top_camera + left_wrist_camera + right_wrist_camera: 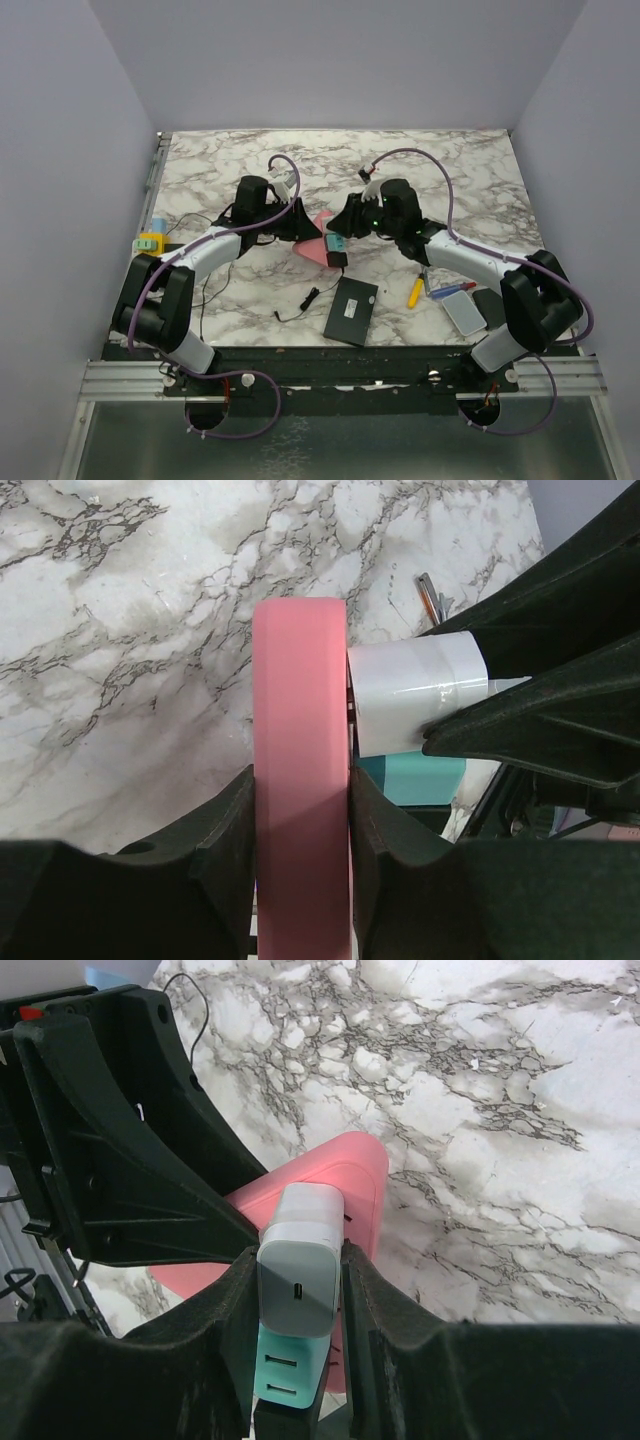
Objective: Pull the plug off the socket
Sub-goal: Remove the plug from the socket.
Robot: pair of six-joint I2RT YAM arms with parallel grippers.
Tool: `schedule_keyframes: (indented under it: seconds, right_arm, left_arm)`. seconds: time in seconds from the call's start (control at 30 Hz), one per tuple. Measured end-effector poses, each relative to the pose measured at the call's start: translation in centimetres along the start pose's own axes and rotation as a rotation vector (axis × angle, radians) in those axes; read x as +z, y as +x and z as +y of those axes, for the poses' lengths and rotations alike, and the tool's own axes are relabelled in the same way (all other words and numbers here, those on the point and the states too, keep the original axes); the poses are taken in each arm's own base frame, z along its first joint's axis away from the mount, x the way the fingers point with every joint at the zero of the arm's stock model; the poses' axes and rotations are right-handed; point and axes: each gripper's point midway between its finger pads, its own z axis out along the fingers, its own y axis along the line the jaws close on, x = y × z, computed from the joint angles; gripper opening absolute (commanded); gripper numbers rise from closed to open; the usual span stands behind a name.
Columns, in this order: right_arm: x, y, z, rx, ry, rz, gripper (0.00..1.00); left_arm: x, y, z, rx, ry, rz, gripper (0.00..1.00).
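Pink plastic runs down the middle of the left wrist view. The pink socket (pixel 300 680) stands on edge between the fingers of the left gripper (pixel 300 790), which is closed on its two broad faces with a finger touching each side. The white plug (pixel 300 1220) juts from the socket's face toward 3 o'clock in that view. The right gripper (pixel 298 1265) is clamped tight around the plug, one finger on each flank. From above, the two meet near the middle of the marble table (pixel 450 170), with the plug at 3 o'clock of the socket. They are held up in the air, well clear of the surface.

The left hold looks like the weaker one to me. The socket is a smooth slab held by friction alone, so a hard tug toward 3 o'clock may drag it out through the fingers instead of freeing the pins. A pull that strays off the line of the pins could wedge them and twist the slab in the grip.

A teal piece (pixel 283 1375) sits at 6 o'clock of the plug in the right wrist view. Whether it belongs to the plug or is a separate adaptor is unclear, so the white body might come away alone.

If the pins let go suddenly, the right arm could lurch toward the black box (pixel 351 311) at 6 o'clock.
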Motion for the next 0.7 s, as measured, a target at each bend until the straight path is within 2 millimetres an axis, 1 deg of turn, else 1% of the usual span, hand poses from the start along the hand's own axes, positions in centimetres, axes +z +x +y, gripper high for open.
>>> schedule_keyframes:
  seconds: [0.13,0.2,0.7]
  right_arm:
    - [-0.03,0.23,-0.15,-0.010,0.004,0.010,0.00]
    - [-0.05,0.33,-0.17,-0.017,0.006,0.015,0.00]
    - [0.57,0.97,0.28,-0.131,0.096,0.009,0.00]
  left_arm:
    - [0.08,0.13,0.04,-0.003,0.000,0.004,0.10]
    - [0.16,0.23,0.08,-0.005,0.000,0.008,0.01]
    - [0.44,0.91,0.50,-0.021,-0.012,0.030,0.00]
